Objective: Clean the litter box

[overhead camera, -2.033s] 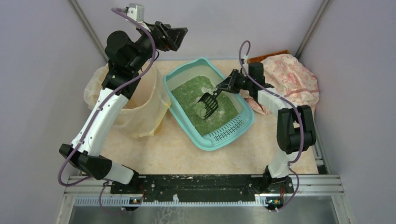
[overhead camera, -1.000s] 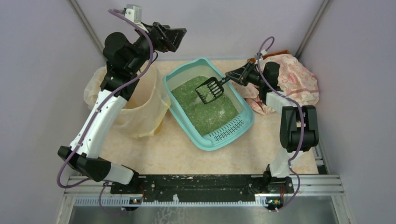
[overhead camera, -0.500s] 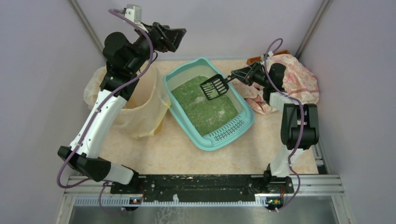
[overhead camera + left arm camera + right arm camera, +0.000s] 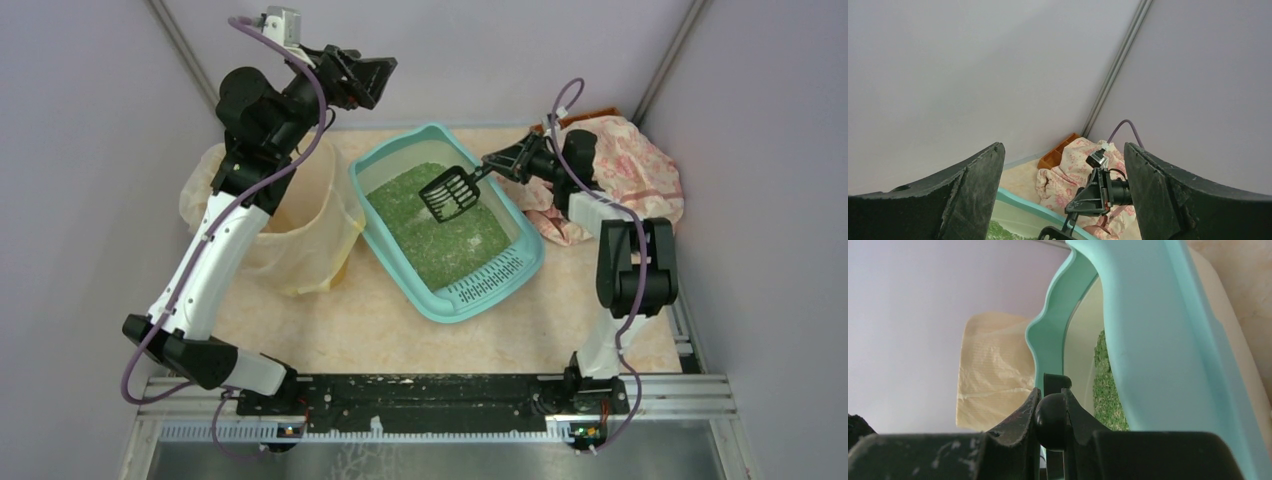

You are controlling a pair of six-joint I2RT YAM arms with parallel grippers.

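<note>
The teal litter box (image 4: 378, 160) lies at the table's middle, green granules (image 4: 440, 235) inside, slotted grate (image 4: 487, 280) at its near end. My right gripper (image 4: 497, 166) is shut on the handle of a black slotted scoop (image 4: 449, 194), which hangs above the granules at the box's far right. In the right wrist view the fingers (image 4: 1020, 422) clamp the round black handle (image 4: 1050, 421) beside the teal rim (image 4: 1148, 340). My left gripper (image 4: 372, 78) is raised high at the back left, open and empty; its fingers (image 4: 968, 190) stand wide apart.
A beige bag-lined bin (image 4: 290, 215) stands left of the box, under my left arm. A pink patterned cloth (image 4: 630, 170) and an orange box (image 4: 1058, 152) lie at the back right. Grey walls close in on three sides.
The right gripper lifted the scoop out of the granules, raised it toward the box's far right rim, then lowered it slightly. The left arm stayed almost still.
</note>
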